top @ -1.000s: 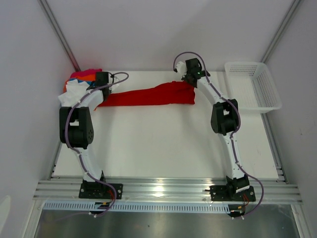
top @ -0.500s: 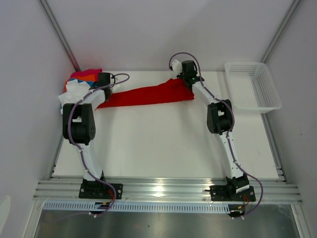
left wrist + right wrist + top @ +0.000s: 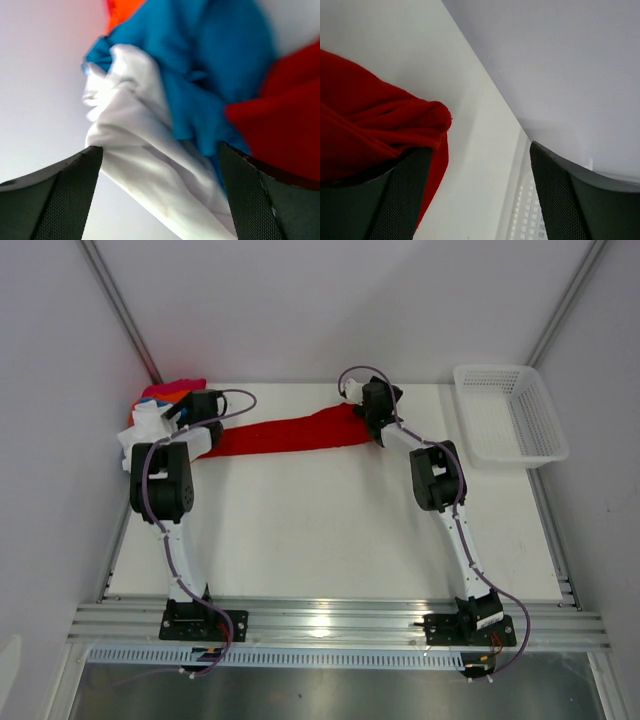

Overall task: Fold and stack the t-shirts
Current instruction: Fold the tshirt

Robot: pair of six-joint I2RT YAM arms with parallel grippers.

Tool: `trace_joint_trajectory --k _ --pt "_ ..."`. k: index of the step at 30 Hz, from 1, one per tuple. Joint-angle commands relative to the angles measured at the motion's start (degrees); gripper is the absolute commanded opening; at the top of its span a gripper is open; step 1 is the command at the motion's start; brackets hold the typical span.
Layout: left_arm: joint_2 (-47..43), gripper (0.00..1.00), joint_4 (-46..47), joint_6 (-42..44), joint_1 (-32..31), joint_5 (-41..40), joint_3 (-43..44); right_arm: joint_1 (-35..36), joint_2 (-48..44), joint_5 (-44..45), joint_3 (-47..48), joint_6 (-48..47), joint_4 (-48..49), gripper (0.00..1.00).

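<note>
Both arms reach to the far edge of the counter (image 3: 320, 530). The left gripper (image 3: 160, 155), fingers spread wide, faces the crumpled pile in the far-left corner by the wall: white t-shirt (image 3: 135, 150), blue t-shirt (image 3: 210, 60) and orange t-shirt (image 3: 122, 10). The right gripper (image 3: 480, 150), fingers also apart, sits at the right end of the red t-shirt (image 3: 285, 435), which lies in a rumpled band between the grippers. The basket (image 3: 510, 410) stands apart at the far right.

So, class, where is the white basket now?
In the top view, the white basket sits at the far right corner of the table, right of the right arm and apart from the red t-shirt.
</note>
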Motion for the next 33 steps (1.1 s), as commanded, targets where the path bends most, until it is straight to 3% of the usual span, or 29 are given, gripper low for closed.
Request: trace_joint_trajectory --k 1,6,8,16,18,22,27,31,33 --pt "-0.5 0.99 16.9 9.0 1.5 -6.4 -2.5 -0.4 -3.8 5.6 -4.4 -1.4 6.4 0.82" --pt "-3.9 0.99 29.1 10.2 2.8 -8.9 -2.7 -0.7 -8.2 8.9 -6.4 -2.2 11.3 0.85" --pt "-6.8 0.99 27.0 5.4 2.8 -7.9 -2.5 -0.7 -9.8 9.8 -6.3 -1.4 10.7 0.86" --pt "-19.5 0.99 -8.2 -19.0 0.6 0.2 3.6 3.8 -19.7 8.0 -5.6 6.9 -2.0 0.86" --pt "-21.3 0.99 -14.7 -23.1 -0.9 3.7 4.0 6.4 -20.8 7.2 -7.0 7.8 -3.4 0.86" --pt "-23.1 0.99 -18.8 -26.6 -5.5 8.4 1.7 10.7 -21.9 5.3 -11.0 7.9 -3.7 0.86" --pt "-20.9 0.99 -10.4 -20.5 -10.3 8.1 -4.6 13.1 -17.6 6.3 -12.2 5.2 -1.9 0.86" --pt "-17.8 0.99 1.0 -15.4 -12.3 7.0 -8.8 11.8 -15.8 2.6 -11.0 9.6 -8.9 0.86" --pt "-16.6 0.99 0.1 -18.2 -12.4 9.6 -9.0 9.7 -15.1 0.9 -10.4 13.3 -12.5 0.86"
